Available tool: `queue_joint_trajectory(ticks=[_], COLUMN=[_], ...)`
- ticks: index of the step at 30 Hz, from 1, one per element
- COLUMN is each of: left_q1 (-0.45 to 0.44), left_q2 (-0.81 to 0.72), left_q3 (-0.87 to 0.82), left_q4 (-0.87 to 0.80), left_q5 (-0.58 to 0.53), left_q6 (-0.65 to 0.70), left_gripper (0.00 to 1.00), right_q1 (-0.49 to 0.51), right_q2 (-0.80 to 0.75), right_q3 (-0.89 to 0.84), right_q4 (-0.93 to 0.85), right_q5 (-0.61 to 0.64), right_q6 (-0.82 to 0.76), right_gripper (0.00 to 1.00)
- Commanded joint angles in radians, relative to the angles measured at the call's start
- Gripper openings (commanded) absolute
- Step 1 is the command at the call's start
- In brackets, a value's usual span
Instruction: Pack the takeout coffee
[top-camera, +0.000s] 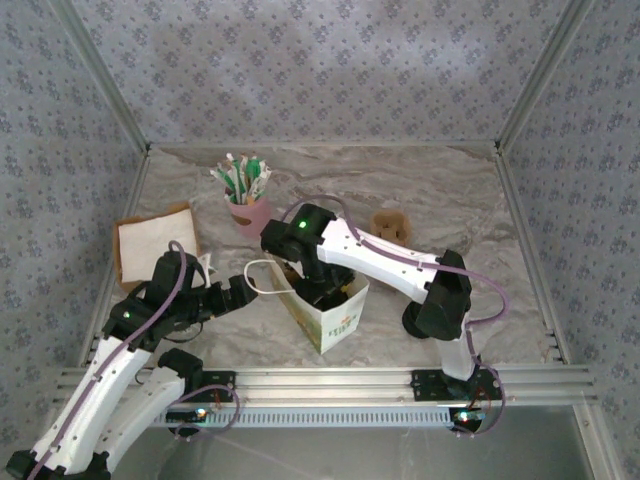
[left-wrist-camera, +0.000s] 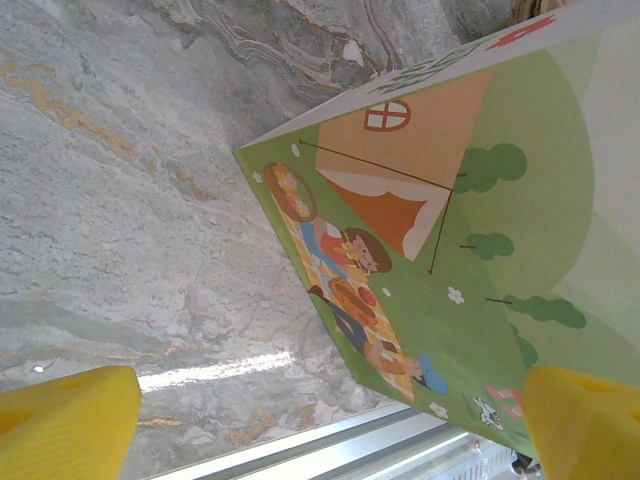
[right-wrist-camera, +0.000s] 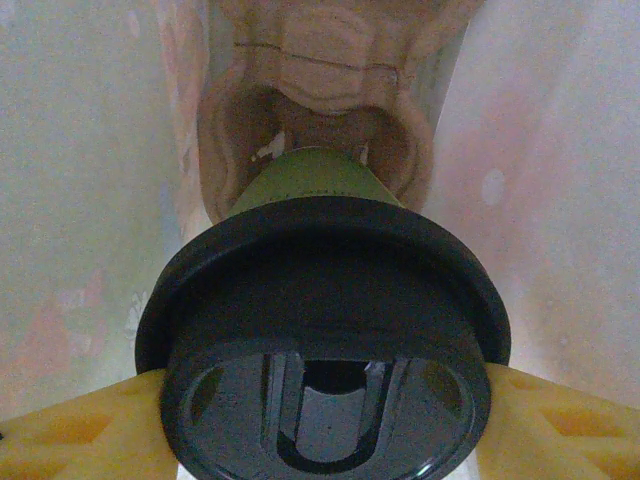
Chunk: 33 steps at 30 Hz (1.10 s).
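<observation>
Your right claw (right-wrist-camera: 320, 435) grips the takeout coffee (right-wrist-camera: 320, 290) by its black lid, a yellow finger on each side, down inside the white bag (top-camera: 338, 318). Your left claw (top-camera: 236, 290) hangs wide open just beside the bag, at its 9 o'clock. At the bag's 11 o'clock, a pink cup of sachets (top-camera: 247, 205) stands on the surface (top-camera: 470, 200).

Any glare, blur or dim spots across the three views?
Left wrist: glare streak on the table, yellow fingers blurred, bag print sharp. Right wrist: dim, warm-tinted inside the bag; takeout coffee lid shiny, slightly soft. Top external: even light, no harsh shadows.
</observation>
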Motion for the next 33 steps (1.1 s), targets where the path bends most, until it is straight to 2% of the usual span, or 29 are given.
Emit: queue_joint_trajectory(ticks=[1, 33], left_q1=[-0.006, -0.006], left_q2=[-0.010, -0.014], left_q3=[0.018, 0.014], left_q4=[-0.016, -0.020], left_q5=[-0.011, -0.015], left_q6=[-0.003, -0.005], left_gripper=[0.98, 0.98], right_q1=[-0.003, 0.002], right_q2=[-0.023, -0.046], right_q3=[-0.020, -0.038], right_q4=[-0.027, 0.011], right_q5=[-0.011, 0.016], right_q6=[-0.020, -0.020], right_gripper=[0.69, 0.69])
